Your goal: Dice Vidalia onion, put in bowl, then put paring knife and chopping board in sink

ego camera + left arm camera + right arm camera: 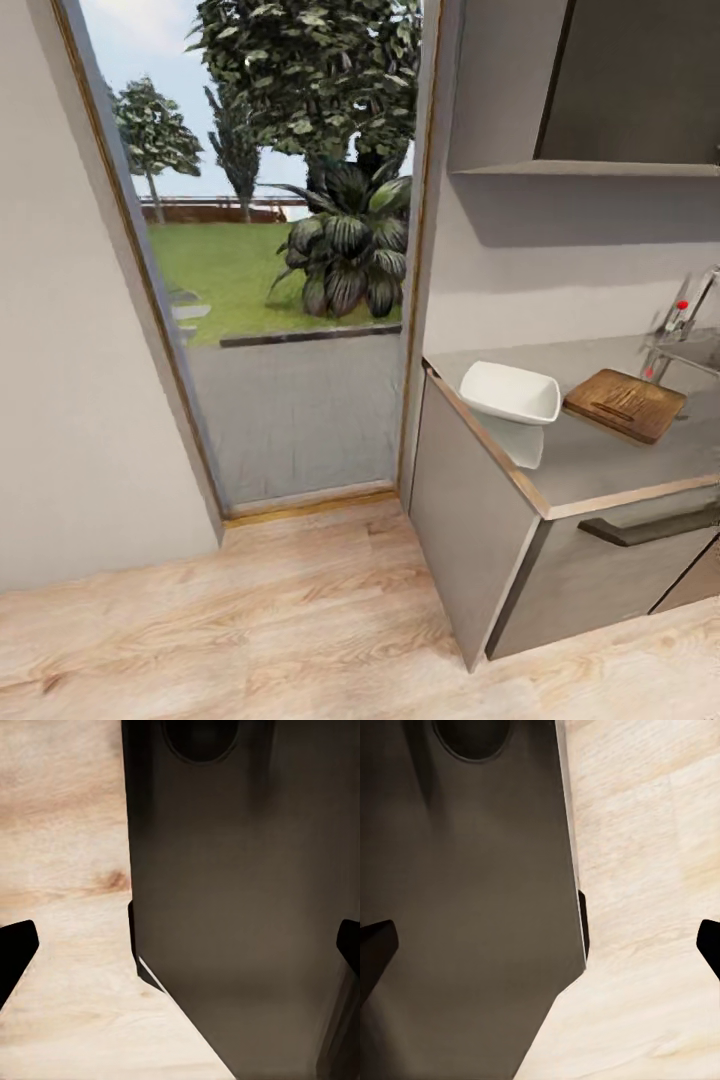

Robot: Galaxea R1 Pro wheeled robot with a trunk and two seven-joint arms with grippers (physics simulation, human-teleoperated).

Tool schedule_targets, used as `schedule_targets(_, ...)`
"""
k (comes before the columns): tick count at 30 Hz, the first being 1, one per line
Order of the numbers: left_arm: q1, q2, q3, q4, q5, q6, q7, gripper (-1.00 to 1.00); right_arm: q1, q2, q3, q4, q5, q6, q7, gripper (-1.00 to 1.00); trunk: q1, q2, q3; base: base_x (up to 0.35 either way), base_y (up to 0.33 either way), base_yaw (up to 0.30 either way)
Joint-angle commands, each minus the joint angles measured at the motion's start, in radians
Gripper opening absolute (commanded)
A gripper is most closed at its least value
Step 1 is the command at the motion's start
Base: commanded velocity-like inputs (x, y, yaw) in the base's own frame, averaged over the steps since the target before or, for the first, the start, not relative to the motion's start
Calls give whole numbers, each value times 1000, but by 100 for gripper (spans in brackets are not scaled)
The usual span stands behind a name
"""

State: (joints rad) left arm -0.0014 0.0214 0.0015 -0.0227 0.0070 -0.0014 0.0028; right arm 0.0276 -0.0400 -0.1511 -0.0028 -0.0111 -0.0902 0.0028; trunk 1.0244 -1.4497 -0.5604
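Along the right of the head view runs the grey countertop [600,455]. The white squarish bowl [510,392] rests on it near its left end. Just right of the bowl lies the brown chopping board [625,403]; a thin dark mark lies on it, and I cannot tell whether that is the paring knife. At the frame's right edge are the chrome tap with a red dot [683,312] and a corner of the sink [700,352]. The Vidalia onion is out of view. My left gripper [180,952] and right gripper [540,949] hang open and empty over the floor beside the robot's dark base.
A tall glass door [280,300] with a garden behind it stands ahead, left of the counter. A grey wall [60,400] closes off the left. A wall cabinet [620,90] hangs over the counter, whose dark cabinet front [470,530] juts into the wooden floor [250,620].
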Motion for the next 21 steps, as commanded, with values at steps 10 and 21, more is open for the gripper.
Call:
schedule_targets(10,0,0,0,-2,0,-3,0,100,0,0,-5,0,-1,-3,0,100,1,0,-1,243,16,-300)
schedule_targets(21,0,-2,0,-2,-1,-3,0,100,0,0,-5,0,0,-3,0,100,1,0,-1,14,0,-300)
